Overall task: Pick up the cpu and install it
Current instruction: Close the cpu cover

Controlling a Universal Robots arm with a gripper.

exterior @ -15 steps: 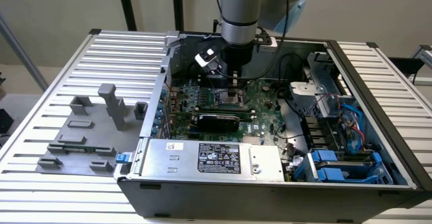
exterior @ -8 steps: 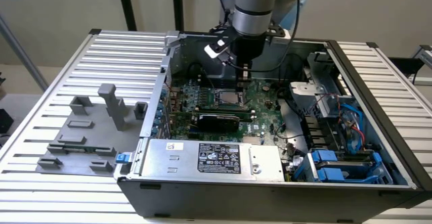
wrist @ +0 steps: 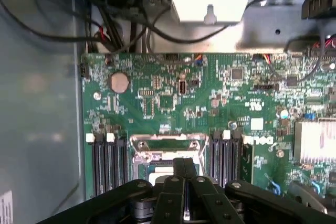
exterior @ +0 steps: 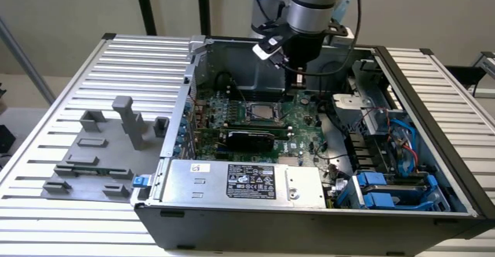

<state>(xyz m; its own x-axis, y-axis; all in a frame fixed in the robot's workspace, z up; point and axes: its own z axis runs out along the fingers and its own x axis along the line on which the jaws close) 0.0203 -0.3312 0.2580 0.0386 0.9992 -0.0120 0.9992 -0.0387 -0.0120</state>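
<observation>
The cpu [exterior: 264,111] is a pale silver square lying flat in the socket on the green motherboard [exterior: 298,130] inside the open computer case [exterior: 309,222]. In the wrist view a pale part of the cpu [wrist: 157,174] shows inside the metal socket frame [wrist: 168,142], the rest hidden behind my fingers. My gripper [exterior: 298,86] hangs just above the board, beyond the socket towards the case's back wall. In the wrist view my gripper [wrist: 184,165] has its two black fingers pressed together with nothing visible between them.
A silver labelled power supply box [exterior: 243,183] fills the case's front. Blue drive bays [exterior: 386,190] and cables sit at the exterior view's right. Grey fixture blocks [exterior: 116,138] stand on a plate left of the case. Memory slots [wrist: 107,163] flank the socket.
</observation>
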